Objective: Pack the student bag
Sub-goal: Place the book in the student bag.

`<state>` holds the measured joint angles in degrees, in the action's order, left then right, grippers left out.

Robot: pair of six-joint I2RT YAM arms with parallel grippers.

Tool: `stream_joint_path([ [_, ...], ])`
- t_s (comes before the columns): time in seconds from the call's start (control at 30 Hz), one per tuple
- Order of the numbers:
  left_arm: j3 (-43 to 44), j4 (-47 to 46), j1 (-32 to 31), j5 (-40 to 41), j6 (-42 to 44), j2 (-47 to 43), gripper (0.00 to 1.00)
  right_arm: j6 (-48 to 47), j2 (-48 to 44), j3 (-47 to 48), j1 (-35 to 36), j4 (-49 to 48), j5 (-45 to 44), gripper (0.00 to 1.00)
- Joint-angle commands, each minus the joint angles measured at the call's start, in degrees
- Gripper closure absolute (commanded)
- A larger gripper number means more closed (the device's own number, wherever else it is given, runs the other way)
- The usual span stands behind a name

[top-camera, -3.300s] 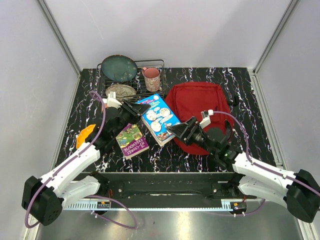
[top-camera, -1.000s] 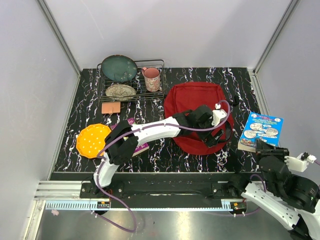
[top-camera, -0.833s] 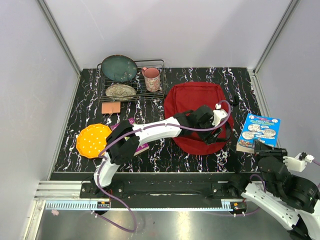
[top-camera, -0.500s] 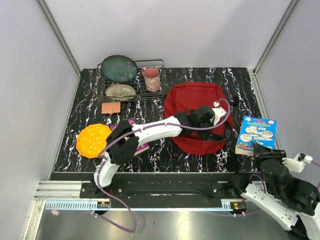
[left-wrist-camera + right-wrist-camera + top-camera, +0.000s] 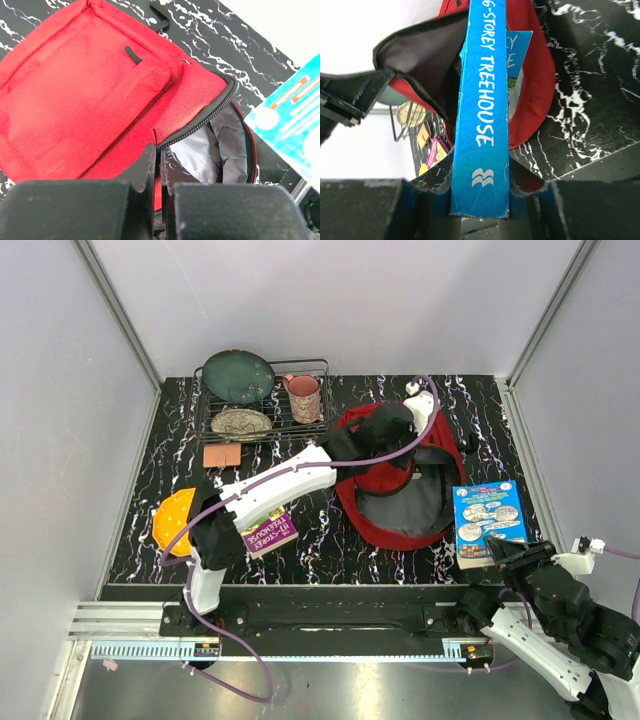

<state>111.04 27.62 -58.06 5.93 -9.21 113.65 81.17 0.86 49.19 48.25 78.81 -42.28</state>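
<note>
1. The black, white-veined worktop carries everything in view.
2. The student bag lies flat on the right half of the worktop, centre-right in the top view. Its main zip is undone and the red front flap stands up off the body, so the grey lining shows.
3. The left arm reaches diagonally across the worktop to the bag's far edge. The left fingers are pressed together on the flap's zip edge, and the flap hangs from them.
4. The right arm sits low at the near right corner. The right fingers are clamped part-way closed on a blue book.
5. The blue book is held just right of the bag, apart from it. On its spine the right wrist view reads "STOREY TREEHOUSE".
6. A wire rack stands at the far left of the worktop.
7. A dark green plate leans in the rack, a patterned dish lies just in front of it, and a pink mug stands to their right.
8. An orange plate lies near left, partly hidden by the arm.
9. A purple book lies just beside that plate, under the arm.
10. A small orange-brown square lies in front of the rack.
</note>
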Motion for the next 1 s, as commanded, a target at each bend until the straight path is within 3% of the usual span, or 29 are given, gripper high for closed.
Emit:
stream_joint_path([
  [0.0,3.56,-0.11,0.40,2.33,-2.56,-4.75,1.00,-10.14,0.10,0.74,0.00,-13.40,4.31,1.00],
  [0.43,3.66,-0.90,0.93,0.48,-5.73,-10.11,1.00,-10.24,3.71,-11.03,0.00,-32.12,17.40,1.00],
  [0.6,1.64,-1.33,1.20,0.22,-5.55,-12.66,1.00,-8.22,2.30,-13.24,-0.09,-33.10,16.27,1.00],
  [0.77,-0.39,-2.13,1.64,-1.01,-5.64,-13.71,1.00,-6.55,3.35,-12.10,0.00,-28.18,13.72,1.00],
  [0.97,-1.36,-2.66,1.73,-2.41,-6.61,-14.15,1.00,-5.15,3.88,-16.57,0.00,-34.76,15.83,1.00],
])
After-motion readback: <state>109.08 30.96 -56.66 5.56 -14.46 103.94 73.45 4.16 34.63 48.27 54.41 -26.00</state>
